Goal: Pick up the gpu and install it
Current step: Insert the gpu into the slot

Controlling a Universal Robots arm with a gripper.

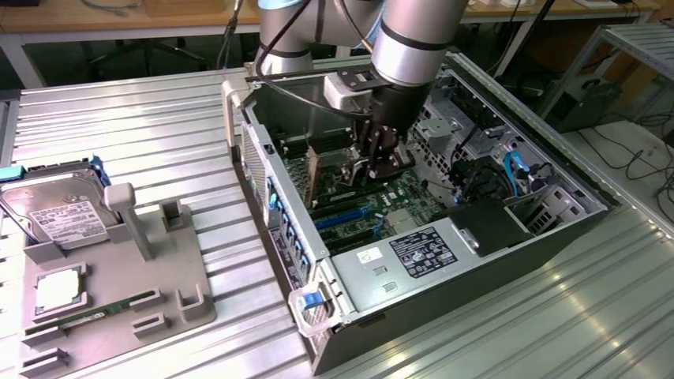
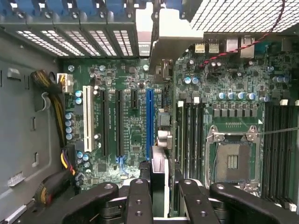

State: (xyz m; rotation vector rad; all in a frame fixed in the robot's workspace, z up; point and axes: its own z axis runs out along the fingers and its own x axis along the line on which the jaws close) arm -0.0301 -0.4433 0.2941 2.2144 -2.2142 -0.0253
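While the arm (image 1: 416, 39) is reaching steeply down from the far edge of the metal table (image 1: 158, 118) into the open computer case (image 1: 421, 237), its wrist is pointing almost straight at the motherboard (image 2: 126, 121) and the gripper (image 1: 371, 167) is sitting deep inside the case, near the wall that carries the blue slot clips. The fingers (image 2: 139, 200) are pinching narrowly on the graphics card (image 2: 159, 172), which is standing on edge between them, its thin side facing the wrist camera and its silver bracket (image 2: 168, 37) reaching up toward the slotted rear wall of the case. The card is hanging just beside the long blue slot (image 2: 149, 121), over the motherboard; whether its lower edge is touching a slot cannot be told. In the exterior view the card is showing as a brown-green board (image 1: 305, 178) tilted close to upright beside the gripper. A grey parts holder (image 1: 116, 268) is lying at the table's near corner on the exterior view's left, carrying a hard drive (image 1: 58, 213) and a memory stick (image 1: 100, 312).
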